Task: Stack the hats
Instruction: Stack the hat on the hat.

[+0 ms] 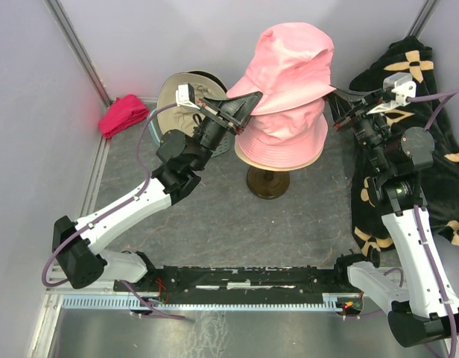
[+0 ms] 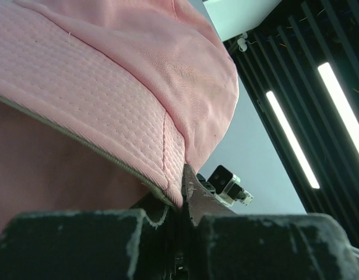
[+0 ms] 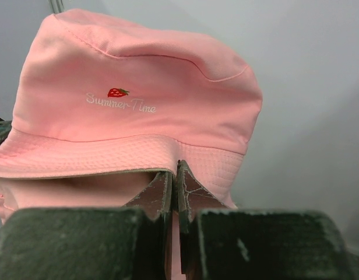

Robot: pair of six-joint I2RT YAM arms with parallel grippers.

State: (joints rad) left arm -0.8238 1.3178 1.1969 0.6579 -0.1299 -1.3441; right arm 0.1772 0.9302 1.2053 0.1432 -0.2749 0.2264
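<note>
Both pairs of jaws pinch the brim of the upper pink hat (image 1: 289,56).

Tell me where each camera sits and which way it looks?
Top camera: above and behind the arms, looking down on the table; the left arm and right arm show, bases at the bottom.
Left wrist camera: on the left wrist, looking up past the left claw at the brim of the upper pink hat.
Right wrist camera: on the right wrist, looking past the right claw at that hat's strawberry side.
Shared: both wrist views show a shut claw pinching that brim.
</note>
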